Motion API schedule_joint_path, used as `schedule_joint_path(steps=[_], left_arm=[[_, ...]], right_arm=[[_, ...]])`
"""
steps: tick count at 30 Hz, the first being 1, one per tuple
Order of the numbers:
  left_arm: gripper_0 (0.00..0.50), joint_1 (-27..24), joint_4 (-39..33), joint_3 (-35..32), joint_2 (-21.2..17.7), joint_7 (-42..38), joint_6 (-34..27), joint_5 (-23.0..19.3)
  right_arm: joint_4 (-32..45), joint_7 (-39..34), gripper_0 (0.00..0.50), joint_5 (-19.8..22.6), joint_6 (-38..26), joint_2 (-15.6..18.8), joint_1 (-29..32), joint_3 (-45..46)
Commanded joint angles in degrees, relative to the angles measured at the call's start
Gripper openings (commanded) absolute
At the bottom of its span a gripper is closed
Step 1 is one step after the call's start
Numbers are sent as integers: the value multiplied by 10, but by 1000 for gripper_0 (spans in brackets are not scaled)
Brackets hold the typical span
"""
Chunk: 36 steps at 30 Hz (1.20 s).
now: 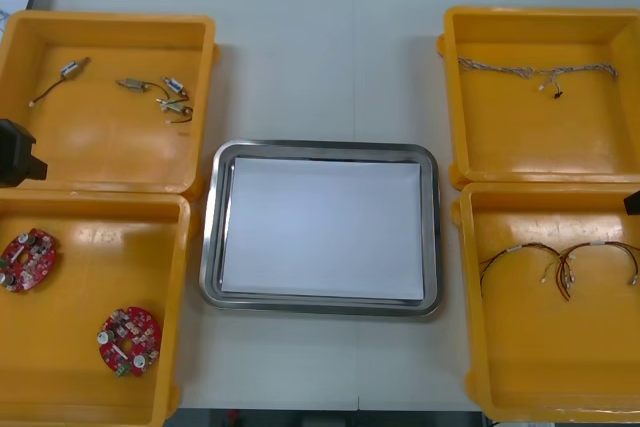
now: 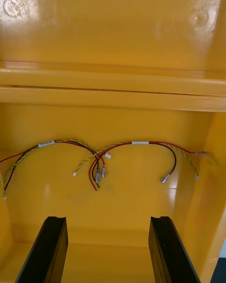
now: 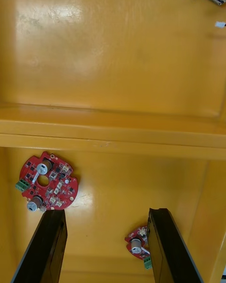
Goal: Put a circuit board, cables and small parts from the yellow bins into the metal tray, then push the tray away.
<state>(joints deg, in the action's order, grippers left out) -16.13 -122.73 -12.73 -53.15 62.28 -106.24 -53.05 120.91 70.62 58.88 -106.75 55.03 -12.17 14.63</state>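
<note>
On the light table (image 1: 330, 57), centre: one metal tray (image 1: 210, 237), shiny rim, white inside, nothing in it.

Left side, far: yellow bin (image 1: 110, 152). Contents: small metal parts (image 1: 165, 97) with thin wires attached, one lying apart from the rest, towards the bin's far left corner.

Left side, near: yellow bin (image 1: 90, 277). Contents: two round red circuit boards, lying flat and well apart, the first circuit board (image 1: 27, 259) by the left wall, the second circuit board (image 1: 129, 340) near the right wall.

Right side, far: yellow bin (image 1: 530, 137). Contents: one twisted cable (image 1: 530, 71), stretched along the far wall.

Right side, near: yellow bin (image 1: 540, 347). Contents: red and yellow cables (image 1: 560, 262) with black strands among them, spread in two arches across the floor.

Left gripper (image 3: 107, 212): above the near left bin, jaws wide apart and holding nothing. In the left wrist view one board lies just past one fingertip, while the other sits just beside the other finger, its edge hidden behind it.

Right gripper (image 2: 108, 219): above the near right bin, jaws wide apart and holding nothing. The red and yellow cables lie on the bin floor beyond the fingertips, apart from them.
</note>
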Motion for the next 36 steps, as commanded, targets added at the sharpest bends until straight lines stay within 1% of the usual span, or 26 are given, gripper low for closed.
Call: schedule_joint_path(steps=[1,14,15,17,19,21,28,32,34,36], left_arm=[[500,-17,-5,5,5,35,5,5],[500,-17,-5,5,5,35,5,5],[500,3,3,17,28,34,5,5],[500,7,4,15,36,34,7,7],[500,5,4,16,32,35,6,9],[500,4,4,16,32,34,5,8],[500,5,0,9,31,42,-3,-5],[500,15,-30,-9,31,50,-32,-13],[500,30,-49,-20,31,53,-37,-14],[500,57,-73,-32,30,65,-35,-15]], right_arm=[[0,-23,500,3,-3,-5,7,19],[0,-23,500,3,-3,-5,7,19],[0,-23,500,3,-3,-5,7,19],[0,-23,500,3,-3,-5,7,19],[0,-23,500,3,-3,-5,7,19],[-10,-24,500,3,1,-13,16,14],[-34,-25,500,-6,38,-9,17,19],[-61,-21,500,-17,54,-9,17,19],[-73,-22,500,-22,59,-9,16,19],[-85,-28,500,-32,61,-9,17,19]])
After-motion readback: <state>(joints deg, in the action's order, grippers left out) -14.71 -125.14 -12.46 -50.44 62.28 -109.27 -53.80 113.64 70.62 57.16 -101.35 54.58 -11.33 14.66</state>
